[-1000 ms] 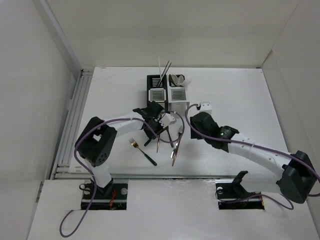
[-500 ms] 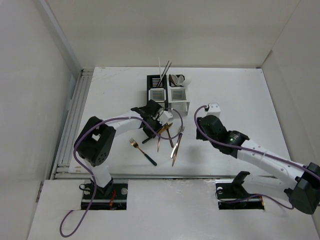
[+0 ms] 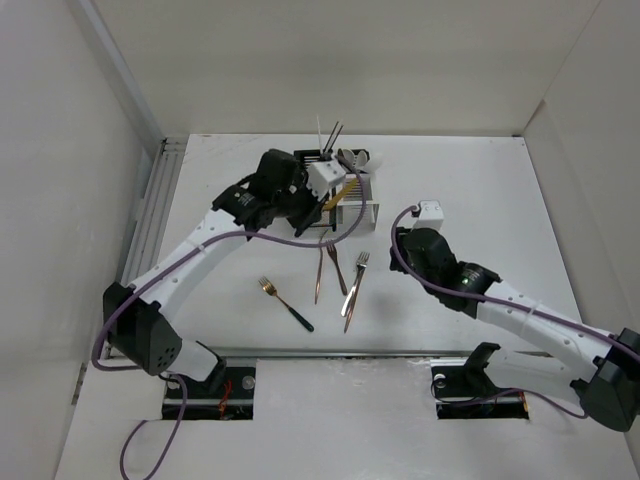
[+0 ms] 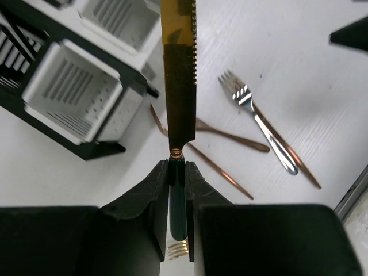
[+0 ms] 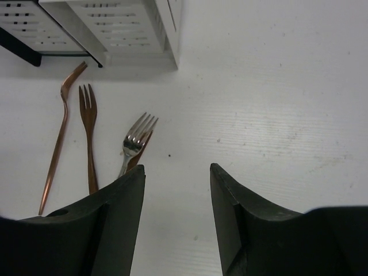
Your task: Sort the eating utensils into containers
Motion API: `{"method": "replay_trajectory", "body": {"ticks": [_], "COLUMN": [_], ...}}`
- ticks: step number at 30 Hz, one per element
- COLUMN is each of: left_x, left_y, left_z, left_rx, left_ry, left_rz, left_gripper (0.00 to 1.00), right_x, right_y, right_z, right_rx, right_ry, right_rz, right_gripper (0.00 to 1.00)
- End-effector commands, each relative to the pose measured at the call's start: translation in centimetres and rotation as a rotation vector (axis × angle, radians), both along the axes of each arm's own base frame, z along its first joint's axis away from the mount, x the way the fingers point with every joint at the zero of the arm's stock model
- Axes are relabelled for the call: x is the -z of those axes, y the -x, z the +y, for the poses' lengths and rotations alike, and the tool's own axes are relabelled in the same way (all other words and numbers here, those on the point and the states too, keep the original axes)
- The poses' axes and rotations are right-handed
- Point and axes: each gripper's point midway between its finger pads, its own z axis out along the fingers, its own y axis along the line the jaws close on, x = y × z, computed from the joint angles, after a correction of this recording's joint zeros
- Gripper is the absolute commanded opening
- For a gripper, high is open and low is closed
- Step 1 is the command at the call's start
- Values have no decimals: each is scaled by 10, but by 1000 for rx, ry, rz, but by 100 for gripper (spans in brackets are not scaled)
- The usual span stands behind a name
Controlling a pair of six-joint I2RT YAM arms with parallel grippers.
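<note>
left gripper (image 4: 177,172) is clamped on the dark green handle of a gold-bladed knife (image 4: 178,86). in the left wrist view the serrated blade runs straight up the middle of the frame, past the containers (image 4: 75,98) at upper left. gripping at the handle end leaves the whole blade free to lead, so i judge the hold is set up for dropping it tip-first through a slotted top. in the top view the knife (image 3: 338,191) hangs over the containers near the upper middle, not yet in any compartment. i cannot tell which compartment it is lined up with. chopsticks (image 3: 330,135) and a white spoon (image 3: 360,158) already stand in the far compartments. right gripper (image 5: 177,172) has its fingers spread with nothing between them, low over the table at right of centre. it looks parked clear of the left arm's path, facing the loose pieces. a copper fork (image 5: 89,132), a bent copper piece (image 5: 57,144) and a silver fork (image 5: 135,141) lie in the left half of its view. a dark-handled fork (image 3: 285,303) sits lower left of them in the top view. compared with a second ago: the left arm was folded low over the loose cutlery mid-frame and is now stretched up and back to the containers. the right arm has pulled away from the pile toward the right. the loose forks lie where they did.
</note>
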Motion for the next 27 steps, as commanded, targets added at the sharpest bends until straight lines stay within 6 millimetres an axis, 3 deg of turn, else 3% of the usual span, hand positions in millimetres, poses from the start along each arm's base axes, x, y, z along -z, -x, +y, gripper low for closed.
{"method": "replay_trajectory", "body": {"ticks": [1,7,8,9,12,14,16,20,22,27], "left_x": [-48,-105,-106,-95,-95,-97,-76,-55,-54,-35], "left_y": [-22,-92,-102,-115,-142,-148,-159,-171,-176,-172], "left_z": [-17,-37,-36,-34,-28,-31,-25,-22,-18,-25], "left_rx": [8,-74,-90,-113,-152,-142,-153,-152,-162,-119], "left_ry": [128,317,328,328,365,404,408,437,455,488], "left_rz": [-49,-178,-185,-171,-210,-225,-201,-205,-228,-235], "left_gripper": [0,0,0,0,0,0,0,0,0,0], "right_x": [-22,-24,-22,-19,-15,-16,-16,-28,-32,-45], "right_y": [-17,-53,-56,-64,-81,-90,-95,-106,-107,-108], "right_z": [11,12,12,14,15,13,15,13,9,3], "right_rx": [-5,5,-5,-8,-28,-34,-50,-52,-54,-53], "right_ry": [-24,14,30,32,32,22,32,29,31,19], "right_rz": [-103,-103,-96,-92,-72,-68,-65,-87,-95,-117], "right_gripper": [55,55,55,55,55,53,52,52,52,52]}}
